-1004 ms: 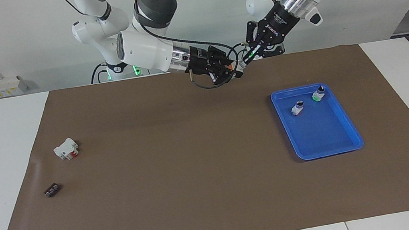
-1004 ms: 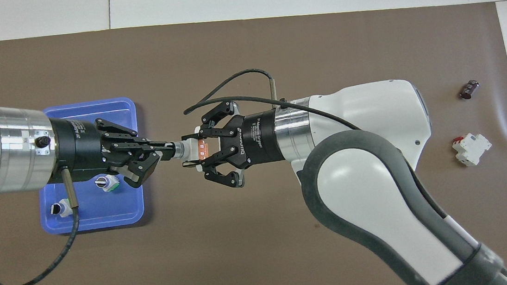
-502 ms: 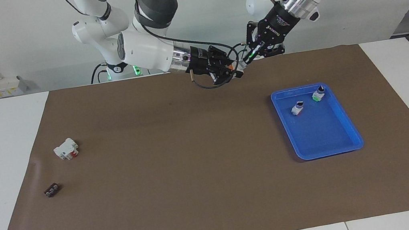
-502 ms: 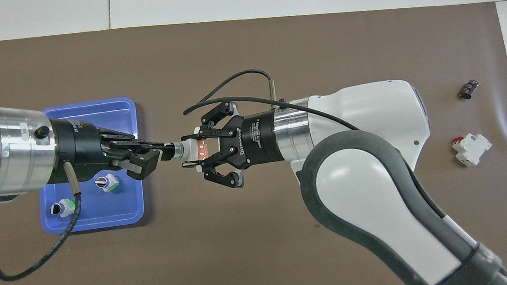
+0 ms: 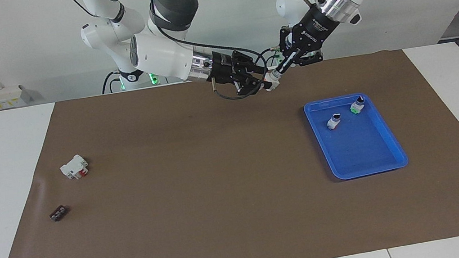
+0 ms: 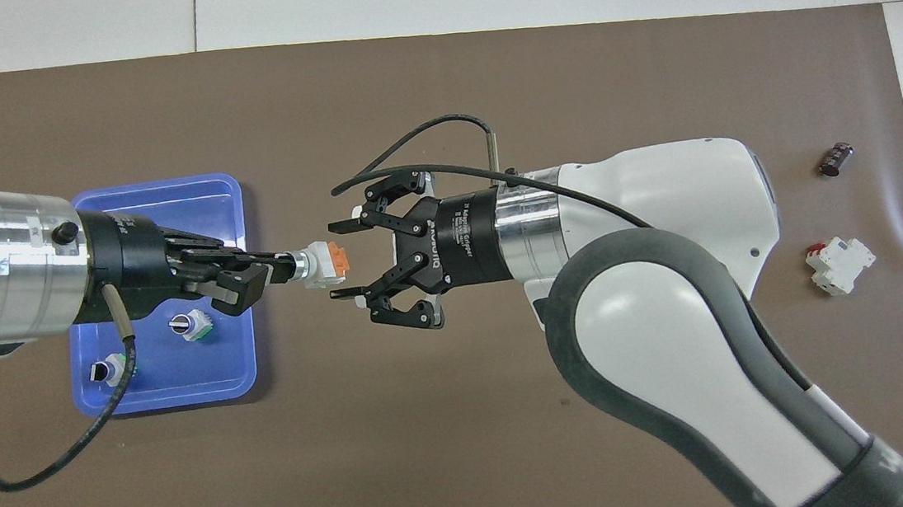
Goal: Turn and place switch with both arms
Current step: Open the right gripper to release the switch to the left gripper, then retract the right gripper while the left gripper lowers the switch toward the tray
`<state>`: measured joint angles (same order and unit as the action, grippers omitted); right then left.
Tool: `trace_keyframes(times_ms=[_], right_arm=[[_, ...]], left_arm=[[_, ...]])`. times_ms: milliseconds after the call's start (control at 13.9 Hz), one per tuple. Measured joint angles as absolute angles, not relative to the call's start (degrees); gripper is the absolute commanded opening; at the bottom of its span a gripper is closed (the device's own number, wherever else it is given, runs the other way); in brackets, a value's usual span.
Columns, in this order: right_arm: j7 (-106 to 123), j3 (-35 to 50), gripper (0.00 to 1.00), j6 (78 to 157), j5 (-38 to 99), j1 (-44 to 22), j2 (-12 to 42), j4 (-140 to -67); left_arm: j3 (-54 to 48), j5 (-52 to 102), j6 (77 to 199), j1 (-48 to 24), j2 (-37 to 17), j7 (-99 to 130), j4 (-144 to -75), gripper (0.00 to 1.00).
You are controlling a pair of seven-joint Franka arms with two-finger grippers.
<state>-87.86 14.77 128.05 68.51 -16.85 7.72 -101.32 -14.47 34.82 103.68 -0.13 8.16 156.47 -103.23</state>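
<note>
The switch [image 6: 320, 264] is up in the air over the brown mat [image 5: 202, 187], about midway between the two arms. It slants, black knob end toward the left arm and orange block toward the right arm.

The left gripper [image 6: 287, 267] is clenched on the knob end and carries the switch alone. The right gripper [image 6: 343, 261] faces it with its fingers [image 6: 343, 226] spread apart, one to either side of the orange end and not touching it. The left gripper's black body bears the word "ROBOTIQ"; the right gripper's collar carries a line that seems to read "2F Adaptive Gripper".

Farther from the robots, toward the left arm's end, a blue tray [image 5: 390, 155] holds a green-based switch [image 5: 356, 106] and another switch [image 5: 334, 121]. Toward the right arm's end lie a white block with a red part [image 5: 74, 166] and, farther still, a small dark part [image 5: 58, 213].
</note>
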Motion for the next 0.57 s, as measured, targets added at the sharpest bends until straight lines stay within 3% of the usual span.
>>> trace_keyframes(times_ms=[215,574], right_arm=[[-87.9,14.7,1.00,128.0,66.2,-16.8,7.1,-101.3],[-80.1,14.3,1.00,125.5,48.4,-14.1,4.6,-101.2]], left_arm=[[-14.4,32.5,103.7,0.3,8.2,155.9,-103.5,0.00],[-15.0,27.5,103.8,-0.5,8.2,146.6,-103.5,0.00]])
